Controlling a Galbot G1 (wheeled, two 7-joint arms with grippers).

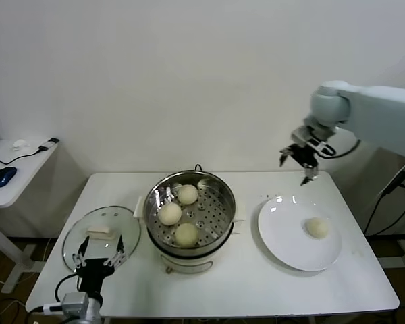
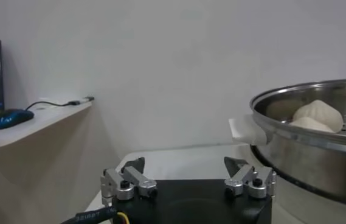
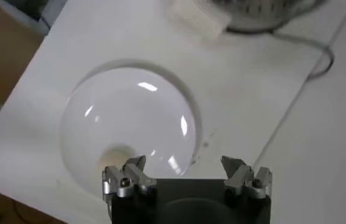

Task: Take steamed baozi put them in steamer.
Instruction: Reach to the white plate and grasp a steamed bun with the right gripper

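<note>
Four buns: you have three in the pot, one left on the plate.
Steamer (image 1: 219, 209): round shiny stainless-steel pot, perforated tray, holding three smooth cream-white dough buns (image 1: 170, 213).
Plate (image 1: 283, 233): flat, white, glossy, to the steamer's right.
Last bun (image 1: 316, 227): dome-shaped, no long axis; lies below and nearer you than the right gripper (image 1: 302, 162).
Right gripper: fingers spread, empty, raised behind the plate; the farther arm.
Left gripper (image 1: 94, 260): spread, parked by the glass lid (image 1: 77, 236).

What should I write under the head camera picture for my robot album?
Three buns sit in the steamer, one bun waits on the plate, right gripper open above.
</note>
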